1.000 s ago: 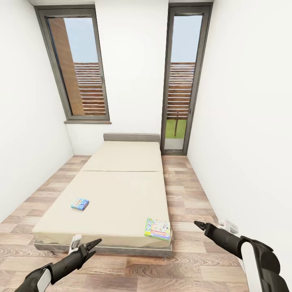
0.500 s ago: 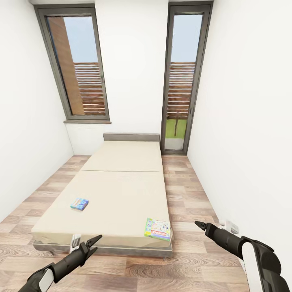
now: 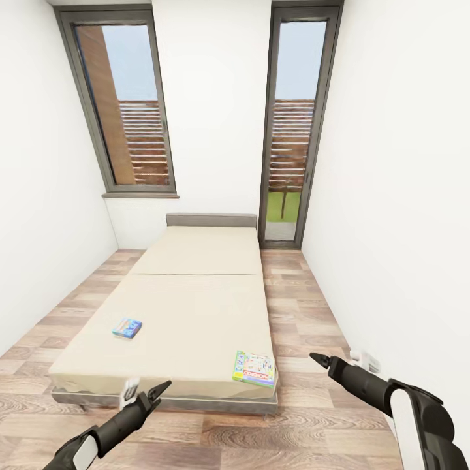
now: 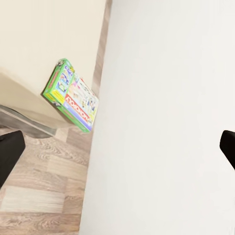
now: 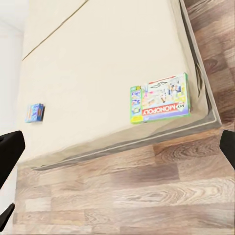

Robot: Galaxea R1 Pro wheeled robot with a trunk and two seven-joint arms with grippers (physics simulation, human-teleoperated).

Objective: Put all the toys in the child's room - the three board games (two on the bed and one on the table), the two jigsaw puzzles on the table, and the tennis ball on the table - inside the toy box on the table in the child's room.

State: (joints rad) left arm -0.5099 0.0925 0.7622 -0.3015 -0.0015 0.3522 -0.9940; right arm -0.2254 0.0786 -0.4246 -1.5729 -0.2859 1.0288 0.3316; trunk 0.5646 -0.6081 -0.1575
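Note:
A wide beige bed [image 3: 196, 300] with a grey frame fills the middle of the child's room. Two board games lie on it: the small blue one [image 3: 127, 327] near the foot on the left, and the pale "MONOPOLY" box [image 3: 254, 369] at the foot's right corner. In the head view my left gripper [image 3: 155, 391] hangs open above the floor just before the bed's foot. My right gripper [image 3: 318, 358] is open too, over the floor to the right of the Monopoly box. The right wrist view has the Monopoly box [image 5: 159, 98], the blue game [image 5: 35, 112] and the mattress [image 5: 98, 58]. The left wrist view catches the Monopoly box [image 4: 72, 95].
White walls close in on both sides. A tall dark-framed window [image 3: 124, 104] and a glass door [image 3: 292, 130] stand in the far wall. Wood-plank floor [image 3: 307, 307] runs in strips along both sides of the bed. The white piece low against the right wall is part of my right wrist.
My left arm has slid to the right along the foot of the bed. The right gripper has edged slightly left. The games lie where they were.

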